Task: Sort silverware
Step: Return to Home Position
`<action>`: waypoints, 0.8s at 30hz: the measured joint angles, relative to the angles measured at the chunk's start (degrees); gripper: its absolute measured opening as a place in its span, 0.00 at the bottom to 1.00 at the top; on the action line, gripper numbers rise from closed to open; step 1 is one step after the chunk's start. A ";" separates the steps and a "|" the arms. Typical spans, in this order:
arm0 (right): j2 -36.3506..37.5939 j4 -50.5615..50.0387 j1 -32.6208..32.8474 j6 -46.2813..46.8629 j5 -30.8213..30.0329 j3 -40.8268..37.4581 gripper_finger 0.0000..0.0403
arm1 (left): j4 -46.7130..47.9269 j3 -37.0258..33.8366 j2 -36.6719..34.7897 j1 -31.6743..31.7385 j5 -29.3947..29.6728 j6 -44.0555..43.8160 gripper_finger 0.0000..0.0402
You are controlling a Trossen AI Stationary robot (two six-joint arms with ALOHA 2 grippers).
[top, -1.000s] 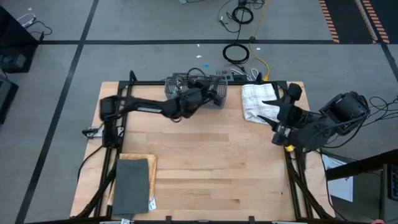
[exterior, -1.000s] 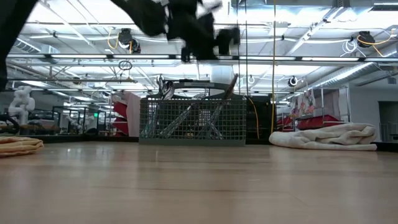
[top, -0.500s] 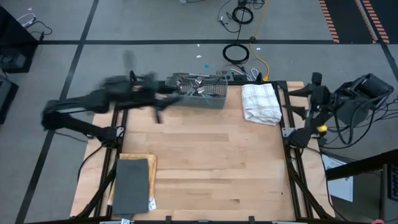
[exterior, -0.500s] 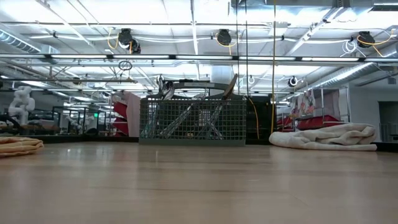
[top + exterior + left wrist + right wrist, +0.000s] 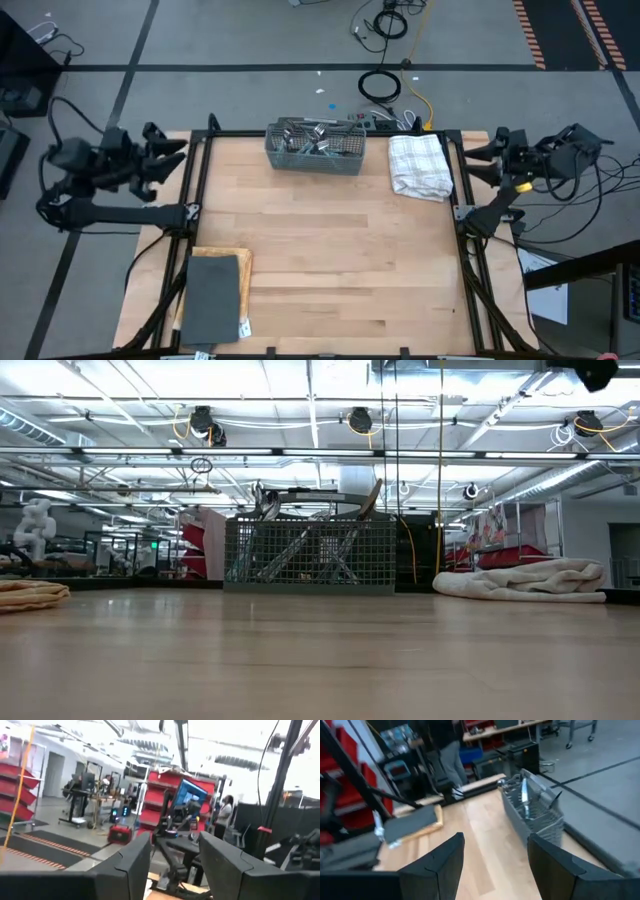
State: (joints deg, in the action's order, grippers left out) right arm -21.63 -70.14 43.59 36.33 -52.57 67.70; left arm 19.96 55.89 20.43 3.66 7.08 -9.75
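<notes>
Evidently little left but parking both arms. Silverware (image 5: 312, 140) bunched inside the grey mesh basket (image 5: 345, 166) at the far edge of the table (image 5: 330, 250), near its middle, pieces leaning at mixed tilts rather than along one shared axis; none spotted loose on the wood.

From the left gripper (image 5: 165, 152), off past the table's left edge: basket well apart, toward the right. From the right gripper (image 5: 483, 162), beyond the right edge: basket well apart too, toward the left, with the white folded towel (image 5: 418, 165) in between. Roughly equal in nearness.

On the left, fingers (image 5: 127, 870) partly open, pinching nothing, touching nothing. Same on the right (image 5: 437, 865): parted, empty, basket visible ahead. Judging by this, no reach called for, only a tuck-away clear of the basket.
</notes>
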 joint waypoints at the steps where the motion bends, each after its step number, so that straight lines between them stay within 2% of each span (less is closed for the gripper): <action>1: 1.89 2.20 0.00 -0.52 0.01 -2.19 0.50 | -0.09 -2.27 -2.63 0.00 0.06 -0.85 0.43; 4: 7.12 11.21 -0.02 -3.68 0.38 -9.93 0.50 | -3.12 -9.60 -9.95 0.00 -0.77 -3.39 0.43; 9: 14.97 30.09 -0.04 -12.65 3.12 -21.81 0.50 | -9.33 -20.12 -18.28 0.00 -2.32 -6.64 0.43; 12: 18.68 42.79 -0.02 -19.45 9.69 -27.72 0.50 | -12.48 -25.79 -20.25 0.00 -2.94 -9.21 0.43; 16: 21.46 60.10 -0.02 -30.05 22.50 -35.19 0.50 | -17.71 -30.72 -19.98 0.00 -10.22 -9.67 0.43; 19: 21.16 65.67 -0.01 -34.78 34.48 -38.13 0.50 | -19.18 -33.89 -19.96 0.00 -13.30 -11.57 0.43; 20: 21.20 66.52 0.02 -34.89 36.20 -38.88 0.50 | -19.24 -34.58 -20.11 0.00 -14.48 -12.09 0.43; 24: 21.29 66.02 0.02 -31.44 36.21 -42.05 0.50 | -18.88 -37.35 -20.31 -0.02 -15.37 -12.44 0.43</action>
State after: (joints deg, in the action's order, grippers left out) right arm -0.34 -4.12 43.62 4.89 -16.36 25.65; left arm 1.08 18.54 0.12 3.64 -8.29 -22.19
